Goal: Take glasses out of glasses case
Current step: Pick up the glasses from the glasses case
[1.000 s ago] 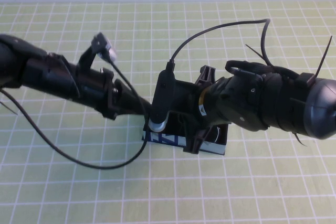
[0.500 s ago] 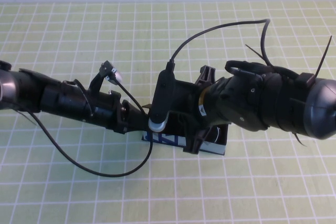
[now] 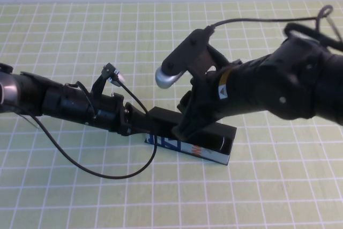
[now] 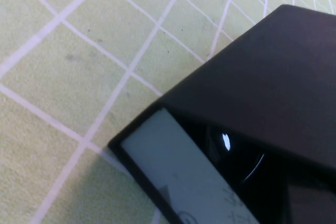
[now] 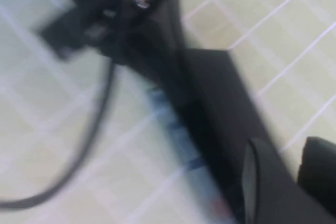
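The glasses case (image 3: 206, 139) lies in the middle of the mat, black lid on top, light blue printed front side toward me. In the left wrist view its lid (image 4: 268, 82) hangs slightly above the front wall (image 4: 178, 177), leaving a dark gap. The glasses are hidden inside; only a small glint shows in that gap. My left gripper (image 3: 140, 124) sits against the case's left end. My right gripper (image 3: 181, 128) hovers over the lid near the middle, its two dark fingers (image 5: 265, 182) apart with mat visible between them and nothing held.
A green mat with a white grid (image 3: 257, 197) covers the table. The left arm's black cable (image 3: 107, 174) loops over the mat in front of the arm. A white wall runs along the far edge.
The left arm came down to the case's end, then held still. The right arm rose and tilted back, and its fingers parted.
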`<action>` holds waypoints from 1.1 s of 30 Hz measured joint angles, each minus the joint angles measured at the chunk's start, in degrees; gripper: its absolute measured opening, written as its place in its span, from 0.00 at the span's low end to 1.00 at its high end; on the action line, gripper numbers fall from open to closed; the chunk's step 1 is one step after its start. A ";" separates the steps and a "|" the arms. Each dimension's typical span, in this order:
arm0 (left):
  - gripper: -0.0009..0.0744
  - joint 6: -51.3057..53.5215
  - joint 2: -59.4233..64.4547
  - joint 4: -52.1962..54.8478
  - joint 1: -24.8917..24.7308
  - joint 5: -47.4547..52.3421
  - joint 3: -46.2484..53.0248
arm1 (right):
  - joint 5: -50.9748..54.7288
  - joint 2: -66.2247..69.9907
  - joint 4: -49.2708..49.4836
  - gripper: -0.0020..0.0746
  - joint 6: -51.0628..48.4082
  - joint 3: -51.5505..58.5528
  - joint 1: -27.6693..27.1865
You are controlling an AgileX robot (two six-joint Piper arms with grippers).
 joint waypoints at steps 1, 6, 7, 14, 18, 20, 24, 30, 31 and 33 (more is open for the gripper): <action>0.01 -0.13 0.00 0.00 0.00 0.00 0.00 | 1.72 -0.67 2.61 0.20 0.32 -0.11 0.00; 0.01 -0.65 0.00 0.00 0.00 0.00 0.00 | 11.60 -1.10 15.76 0.06 1.68 -0.35 0.00; 0.01 -0.75 0.00 0.00 0.00 0.00 0.00 | 12.78 -0.39 16.90 0.05 2.28 -0.35 0.00; 0.01 -1.18 0.00 0.00 0.00 0.00 0.00 | 13.01 6.11 11.11 0.01 12.49 -0.35 0.00; 0.01 -1.18 0.00 0.00 0.00 0.00 0.00 | 10.33 8.21 2.20 0.01 20.82 -0.35 -0.25; 0.01 -1.18 0.00 0.00 0.00 0.00 0.00 | 7.92 8.43 0.53 0.01 22.47 -0.35 -1.31; 0.01 -1.30 0.00 0.00 0.00 0.00 0.00 | 4.78 10.09 0.01 0.01 23.54 -1.24 -4.84; 0.01 -1.30 0.00 0.00 0.00 0.00 0.00 | 4.65 13.46 0.93 0.01 22.37 -5.89 -8.70; 0.01 -1.30 0.00 0.00 0.00 0.00 0.00 | 4.65 14.04 1.32 0.01 21.73 -6.97 -8.97; 0.01 -1.30 0.00 0.00 0.00 0.00 0.00 | 4.77 15.24 2.24 0.01 20.47 -9.27 -9.31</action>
